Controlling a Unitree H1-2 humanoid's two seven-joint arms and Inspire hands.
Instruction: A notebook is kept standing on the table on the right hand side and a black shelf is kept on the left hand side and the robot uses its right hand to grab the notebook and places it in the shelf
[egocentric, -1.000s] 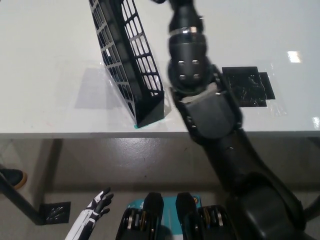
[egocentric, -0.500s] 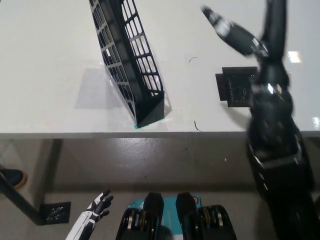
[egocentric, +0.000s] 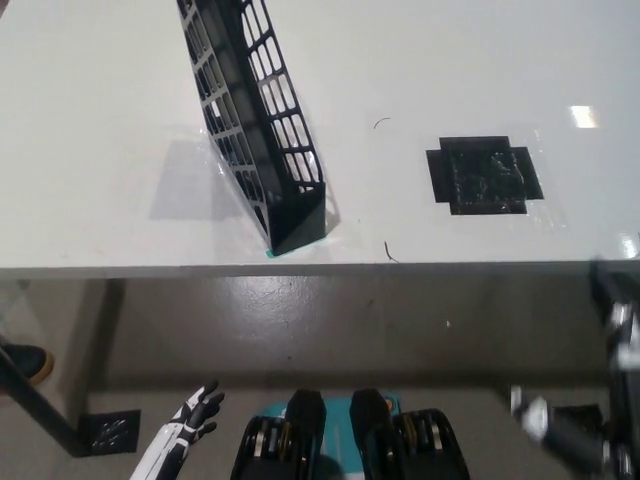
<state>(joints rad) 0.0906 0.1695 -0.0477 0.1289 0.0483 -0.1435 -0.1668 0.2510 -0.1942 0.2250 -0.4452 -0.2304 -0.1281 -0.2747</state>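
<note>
While the black shelf (egocentric: 262, 130) stands on the table (egocentric: 100, 120), the blurred right hand (egocentric: 565, 440), grip unreadable, hangs far below it

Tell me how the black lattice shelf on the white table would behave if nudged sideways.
The black lattice shelf looks tall on a narrow base, so a sideways nudge would probably tip it. Its walls are mostly open grid, so it is likely light for its size. The bars look stiff, unlikely to flex.
</note>
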